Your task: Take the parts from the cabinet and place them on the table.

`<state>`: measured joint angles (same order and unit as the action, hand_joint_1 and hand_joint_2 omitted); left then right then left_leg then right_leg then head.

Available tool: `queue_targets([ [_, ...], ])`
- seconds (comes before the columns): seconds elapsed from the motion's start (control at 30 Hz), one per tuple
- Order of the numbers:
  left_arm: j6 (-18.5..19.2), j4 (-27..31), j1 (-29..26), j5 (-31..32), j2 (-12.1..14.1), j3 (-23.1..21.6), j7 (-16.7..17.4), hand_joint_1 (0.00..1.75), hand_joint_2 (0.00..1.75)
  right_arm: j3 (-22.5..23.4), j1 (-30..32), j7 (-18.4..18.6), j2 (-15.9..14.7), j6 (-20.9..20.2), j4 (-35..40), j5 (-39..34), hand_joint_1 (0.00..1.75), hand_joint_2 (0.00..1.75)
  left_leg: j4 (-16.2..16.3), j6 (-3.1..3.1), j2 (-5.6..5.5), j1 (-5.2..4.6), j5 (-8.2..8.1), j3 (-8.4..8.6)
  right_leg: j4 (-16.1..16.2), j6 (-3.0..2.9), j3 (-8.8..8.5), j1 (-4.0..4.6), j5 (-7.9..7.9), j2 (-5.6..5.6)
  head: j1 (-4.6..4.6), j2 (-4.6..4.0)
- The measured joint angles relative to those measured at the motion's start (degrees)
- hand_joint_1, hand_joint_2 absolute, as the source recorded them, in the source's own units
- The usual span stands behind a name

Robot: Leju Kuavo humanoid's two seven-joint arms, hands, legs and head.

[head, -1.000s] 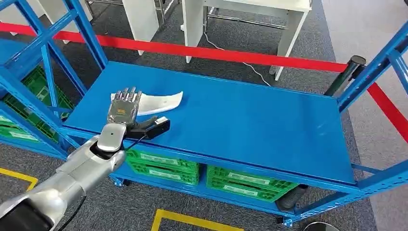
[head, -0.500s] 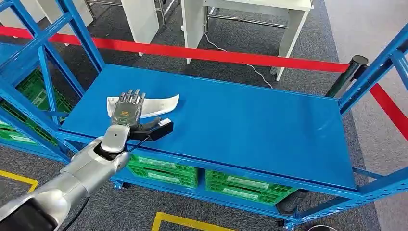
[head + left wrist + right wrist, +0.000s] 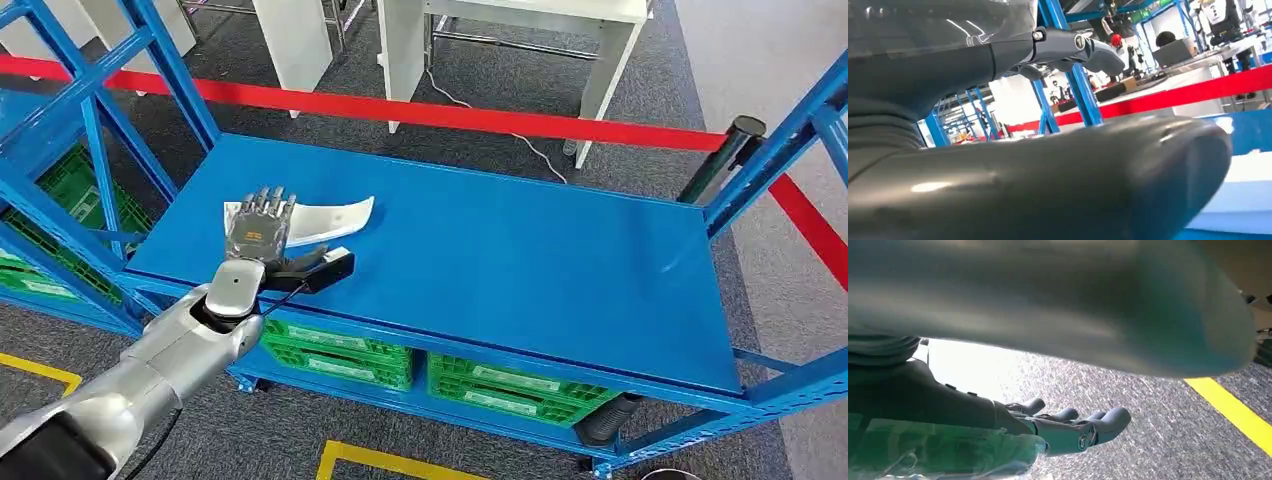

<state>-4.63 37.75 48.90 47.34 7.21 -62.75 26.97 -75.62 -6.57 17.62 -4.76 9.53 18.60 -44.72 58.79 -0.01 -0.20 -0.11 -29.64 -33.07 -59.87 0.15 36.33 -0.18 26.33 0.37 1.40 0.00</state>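
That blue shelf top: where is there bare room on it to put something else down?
Most of the blue shelf top is bare: the whole stretch from the white part across to the right-hand frame posts, front edge to back edge. Only the near-left corner is crowded, where the left hand lies over the white part.

Head view bright and sharp; wrist views blurred close up, backlit.

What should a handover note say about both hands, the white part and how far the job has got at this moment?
Left hand: fingers extended, lying over the near end of the white part; a closed grip is not visible.
Right hand: hangs above the carpet floor, fingers slightly curled, holding nothing.
White part lies flat on the blue shelf, left side.
Done: reach to the part.
Left: grasp, lift, carry to the table.
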Motion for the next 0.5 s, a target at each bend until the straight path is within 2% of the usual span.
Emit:
queue_targets([
  [0.03,0.0,0.0,0.0,0.0,0.1,0.0,0.1,0.00,0.00,0.0,0.0,0.0,0.2,0.0,0.0,0.0,0.00,0.00,-0.4,0.87,-0.09,-0.22,0.17,0.19,0.9,0.55,-0.37,-0.16,-0.42,0.00,-0.07,0.00],
  [0.07,0.0,0.0,-0.1,0.0,0.1,0.2,0.2,0.00,0.00,0.0,0.0,0.0,-0.1,0.0,0.0,0.0,0.00,0.00,-2.4,1.08,0.20,0.55,0.91,1.64,1.4,0.61,-0.84,0.00,-0.35,0.00,-0.15,0.02],
  [0.1,0.0,0.0,0.1,0.0,-0.1,0.2,0.3,0.00,0.00,0.0,0.0,0.0,-0.1,0.0,0.0,0.0,0.00,0.00,-3.8,1.04,0.16,0.65,1.30,2.56,0.8,0.86,-0.84,0.02,-0.18,-0.01,0.04,0.00],
  [0.13,0.1,0.0,0.4,0.0,0.0,0.2,0.3,0.00,0.00,0.0,-0.1,-0.1,-0.1,0.0,0.0,0.0,0.00,0.00,-4.3,1.15,0.27,0.90,1.43,3.09,-2.0,1.25,0.69,-0.14,1.30,-0.01,0.22,0.00],
  [0.2,0.3,0.0,0.3,0.0,-0.1,0.2,0.3,0.00,0.00,0.0,0.1,-0.1,0.0,0.0,0.0,0.0,0.00,0.00,-4.2,0.88,0.29,1.14,0.98,3.63,-10.1,2.05,5.09,-0.75,4.39,-0.03,0.28,0.00],
  [0.23,0.3,0.0,0.0,0.0,-0.1,0.2,0.3,0.00,0.00,0.0,0.2,-0.1,0.0,0.0,0.0,0.0,0.00,0.00,-4.2,0.68,0.29,1.28,0.68,3.94,-13.0,2.45,6.85,-1.09,4.83,-0.04,0.26,0.00],
  [0.27,0.3,0.0,-0.2,0.0,-0.1,0.2,0.3,0.00,0.00,0.0,0.2,-0.1,0.0,0.0,0.0,0.0,0.00,0.00,-4.2,0.35,0.27,1.56,0.33,4.30,-13.4,2.85,7.47,-1.39,4.01,-0.07,0.26,0.00],
  [0.3,0.3,0.0,-0.3,0.0,-0.1,0.2,0.3,0.00,0.00,0.0,0.2,-0.1,0.0,0.0,0.0,0.0,0.00,0.00,-4.1,-0.15,0.19,2.00,-0.16,4.80,-11.4,3.40,6.79,-1.70,1.78,-0.10,0.26,0.00],
  [0.37,0.3,0.0,-0.2,0.0,-0.1,0.2,0.3,0.00,0.00,0.0,0.2,-0.1,-0.1,0.0,0.0,0.0,0.00,0.00,-3.1,-1.49,0.04,3.09,-1.78,5.83,-2.0,4.72,2.67,-2.58,-4.20,-0.37,0.28,0.00],
  [0.4,0.3,-0.1,-0.2,0.0,-0.1,0.2,0.3,0.00,0.00,0.0,0.2,-0.1,0.2,0.0,0.1,0.0,0.00,0.00,-2.6,-2.36,0.02,3.01,-2.69,5.85,-0.8,5.62,1.78,-2.47,-2.83,-0.30,0.54,0.00],
  [0.43,0.4,-0.1,-0.1,0.0,0.0,0.3,0.4,0.00,0.00,0.0,0.2,-0.1,0.3,0.1,0.2,0.0,0.00,0.00,-1.7,-2.93,0.07,2.90,-3.41,5.73,0.0,4.20,1.38,-2.33,-2.01,-0.02,1.40,0.00],
  [0.47,0.4,-0.1,-0.2,0.0,0.0,0.3,0.3,0.00,0.00,0.0,0.1,-0.1,0.3,0.0,0.3,0.0,0.00,0.00,-2.0,-3.06,-0.07,2.63,-3.43,5.90,-0.7,2.32,1.52,-2.31,-1.48,-0.07,0.85,0.00],
  [0.5,0.3,-0.1,-0.2,0.0,0.1,0.3,0.4,0.00,0.00,0.0,0.2,-0.1,0.2,0.0,0.3,0.0,0.00,0.00,-2.2,-3.15,-0.07,2.68,-3.56,6.13,-0.9,1.71,1.52,-2.32,-0.98,-0.09,0.24,0.02],
])
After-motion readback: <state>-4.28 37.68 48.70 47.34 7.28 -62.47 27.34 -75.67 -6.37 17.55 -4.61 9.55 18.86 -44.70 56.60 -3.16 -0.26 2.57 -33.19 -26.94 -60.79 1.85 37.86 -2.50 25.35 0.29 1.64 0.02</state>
